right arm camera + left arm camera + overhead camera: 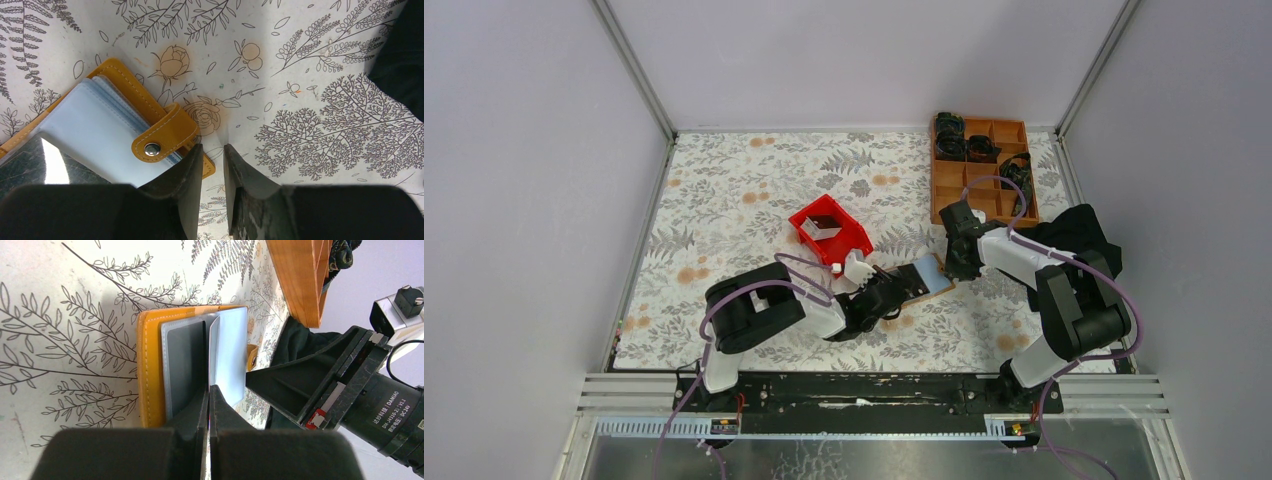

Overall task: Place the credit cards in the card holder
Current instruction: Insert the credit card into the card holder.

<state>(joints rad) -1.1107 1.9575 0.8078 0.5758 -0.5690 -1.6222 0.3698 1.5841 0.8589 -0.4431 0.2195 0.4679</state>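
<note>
The tan-orange card holder (924, 276) lies open on the floral table between the two grippers. In the left wrist view, the card holder (150, 370) shows a dark grey panel and a pale blue sleeve. My left gripper (209, 390) is shut on a thin pale card (214, 350) that stands on edge between the sleeves. In the right wrist view, my right gripper (213, 150) is slightly open with nothing between its jaws. Its left finger rests on the card holder (112, 70) by the snap strap (165, 137). Another card (822, 229) lies in the red bin.
The red plastic bin (844, 245) stands just behind the left gripper (892, 296). The orange-brown compartment tray (949, 185) with dark items is at the back right, close behind the right gripper (959, 262). Side walls close in the table.
</note>
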